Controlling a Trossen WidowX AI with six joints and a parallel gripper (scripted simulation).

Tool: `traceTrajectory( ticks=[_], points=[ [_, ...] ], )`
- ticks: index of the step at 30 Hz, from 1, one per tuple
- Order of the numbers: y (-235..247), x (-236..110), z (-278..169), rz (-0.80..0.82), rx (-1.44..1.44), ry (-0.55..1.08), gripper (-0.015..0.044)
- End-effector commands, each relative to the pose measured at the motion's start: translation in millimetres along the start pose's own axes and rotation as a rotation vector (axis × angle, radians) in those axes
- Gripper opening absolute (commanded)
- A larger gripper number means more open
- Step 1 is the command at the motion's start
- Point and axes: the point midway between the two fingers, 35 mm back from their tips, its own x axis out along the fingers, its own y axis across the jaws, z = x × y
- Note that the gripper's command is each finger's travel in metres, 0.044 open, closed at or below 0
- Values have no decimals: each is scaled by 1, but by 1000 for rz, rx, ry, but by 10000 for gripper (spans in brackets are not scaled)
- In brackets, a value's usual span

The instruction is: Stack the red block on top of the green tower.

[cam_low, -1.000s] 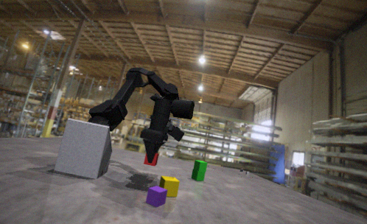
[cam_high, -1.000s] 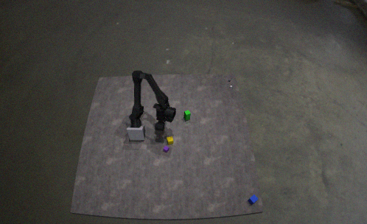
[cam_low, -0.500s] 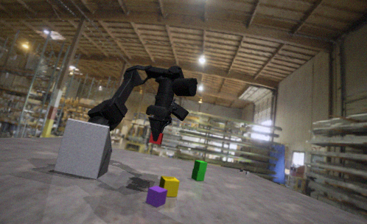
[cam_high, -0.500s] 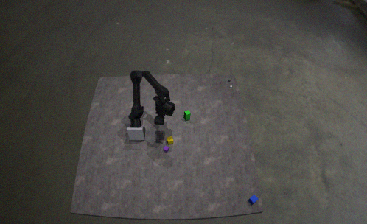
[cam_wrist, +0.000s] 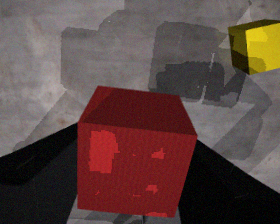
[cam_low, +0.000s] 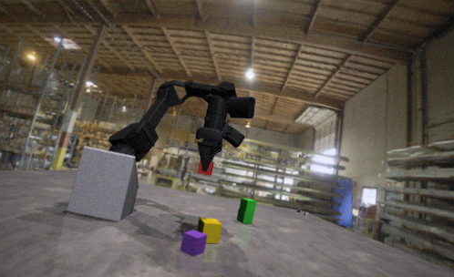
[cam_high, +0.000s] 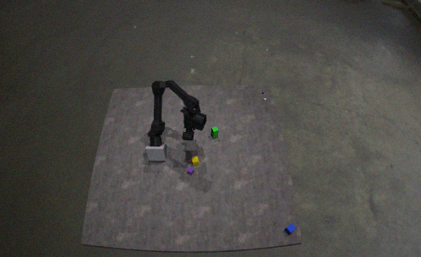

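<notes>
The black six-joint arm (cam_low: 163, 102) reaches out from its grey box-shaped pedestal (cam_low: 101, 184) and bends down at the wrist, so the black parallel-jaw gripper (cam_low: 205, 163) points at the floor mat. The jaws are clamped about halfway shut on the small red cube (cam_low: 204, 169), which hangs in the air well above the mottled grey mat (cam_high: 236, 190) — in the wrist view the red cube (cam_wrist: 134, 152) fills the middle of the frame, with a dark finger (cam_wrist: 31, 196) pressed against each of its side faces.

The green tower (cam_low: 246, 210), two green cubes stacked upright, stands on the mat off to the gripper's side, apart from it and lower than the held cube; from above, the green tower (cam_high: 215, 132) lies just beside the arm's wrist. Nearer the camera in the exterior view, a yellow cube (cam_low: 210, 230) and a purple cube (cam_low: 193, 242) rest on the mat, close together — I cannot tell whether they touch. A blue cube (cam_high: 290, 228) sits alone near the mat's far corner.
</notes>
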Motion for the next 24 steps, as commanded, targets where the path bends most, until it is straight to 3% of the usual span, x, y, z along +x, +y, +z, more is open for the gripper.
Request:
traceTrajectory(
  ticks=[1,24],
  points=[
    [6,-3,14,3,7,-1,0],
    [67,-3,103,-17,-45,-7,0]
  ],
)
